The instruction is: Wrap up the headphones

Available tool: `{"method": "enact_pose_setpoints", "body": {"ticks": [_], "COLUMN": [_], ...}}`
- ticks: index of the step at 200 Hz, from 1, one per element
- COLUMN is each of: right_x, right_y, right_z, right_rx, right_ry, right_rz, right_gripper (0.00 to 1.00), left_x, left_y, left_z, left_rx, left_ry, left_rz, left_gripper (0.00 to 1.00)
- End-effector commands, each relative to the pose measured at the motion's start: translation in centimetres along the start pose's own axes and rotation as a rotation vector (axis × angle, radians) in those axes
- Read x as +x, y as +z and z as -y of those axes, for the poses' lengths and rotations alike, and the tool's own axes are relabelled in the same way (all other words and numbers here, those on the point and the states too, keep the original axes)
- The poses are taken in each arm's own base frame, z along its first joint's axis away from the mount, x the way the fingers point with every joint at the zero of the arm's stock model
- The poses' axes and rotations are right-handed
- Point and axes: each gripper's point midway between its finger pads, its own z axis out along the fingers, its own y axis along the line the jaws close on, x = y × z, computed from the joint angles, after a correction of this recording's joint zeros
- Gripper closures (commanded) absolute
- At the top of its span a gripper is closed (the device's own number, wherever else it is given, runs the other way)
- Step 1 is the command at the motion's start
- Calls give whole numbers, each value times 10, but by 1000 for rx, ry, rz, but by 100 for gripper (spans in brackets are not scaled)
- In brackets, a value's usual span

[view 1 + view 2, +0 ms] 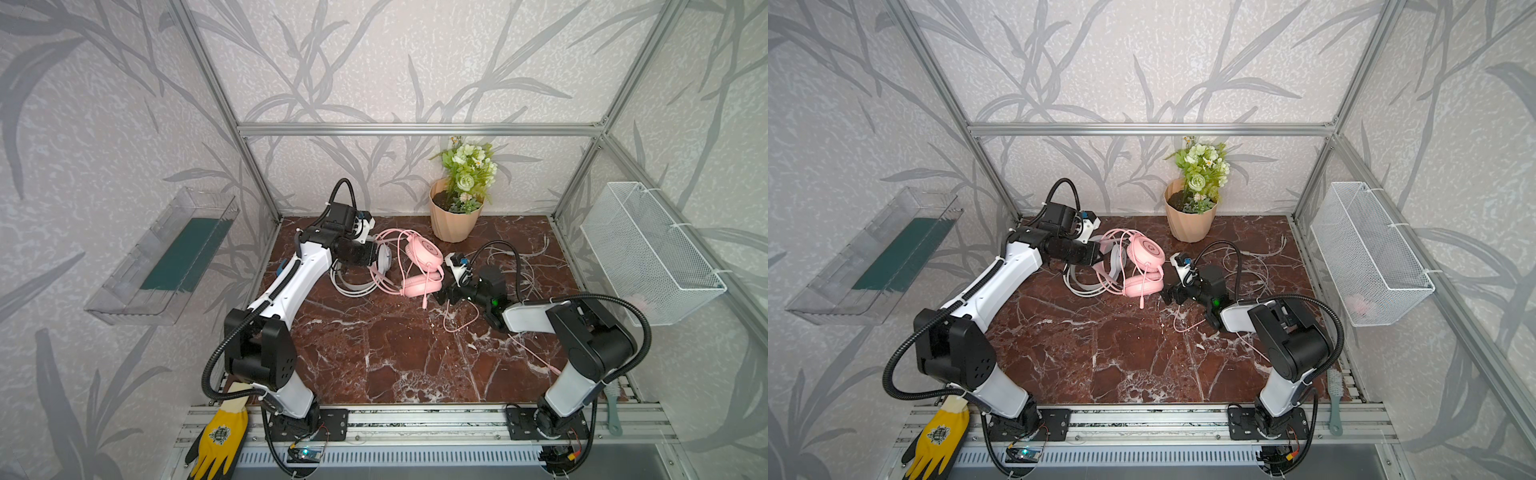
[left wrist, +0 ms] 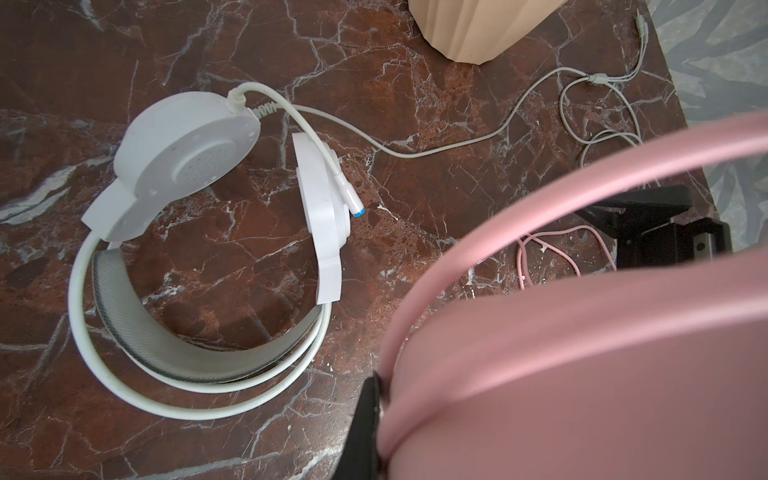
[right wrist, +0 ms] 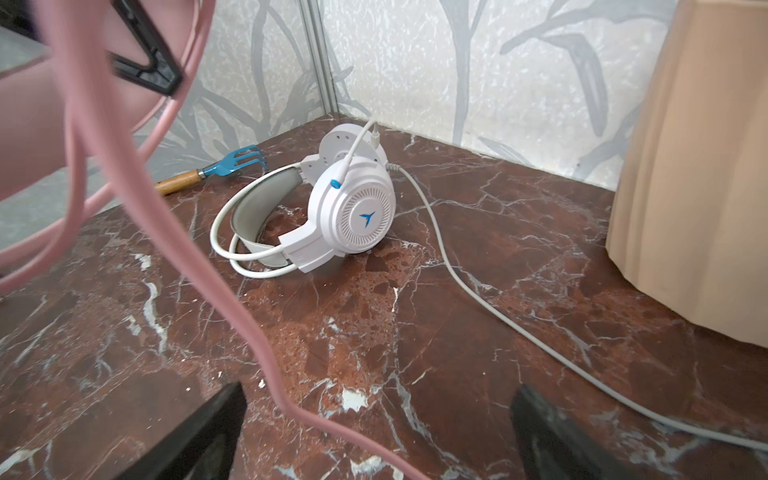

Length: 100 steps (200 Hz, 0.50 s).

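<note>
The pink headphones (image 1: 424, 253) are raised at the back middle of the marble table (image 1: 395, 353), and my left gripper (image 1: 380, 249) is shut on their headband. In the left wrist view the pink headset (image 2: 582, 353) fills the near corner, with one black finger (image 2: 365, 428) pressed against it. The white headphones (image 1: 353, 286) lie on the table just under the left wrist, their cable (image 1: 523, 266) trailing right. My right gripper (image 1: 442, 293) is open beside the lower pink earcup. In the right wrist view, the pink cable (image 3: 291, 399) runs loosely between the spread fingers of the right gripper (image 3: 374, 436).
A beige flower pot (image 1: 455, 216) stands at the back. A blue hand rake (image 3: 232, 164) lies by the back left wall. A wire basket (image 1: 648, 253) hangs on the right wall and a clear tray (image 1: 166, 257) on the left. A yellow glove (image 1: 218, 436) and a brush (image 1: 613, 411) lie by the front rail.
</note>
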Motion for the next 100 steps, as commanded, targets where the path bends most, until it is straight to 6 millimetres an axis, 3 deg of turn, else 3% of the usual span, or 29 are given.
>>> {"method": "enact_pose_setpoints", "body": {"ticks": [1, 100], "right_x": [-4, -2], "right_y": [4, 29], "right_z": [14, 31], "right_rx": [103, 169], "right_ry": [-44, -52], "right_rz": [65, -11], "right_gripper": [1, 12], "left_x": [-28, -39], "left_y": [-33, -47], "left_z": [24, 29], "left_rx": [83, 137], "left_ry": [1, -53], "left_rz": [110, 142], "left_gripper": [100, 100]}}
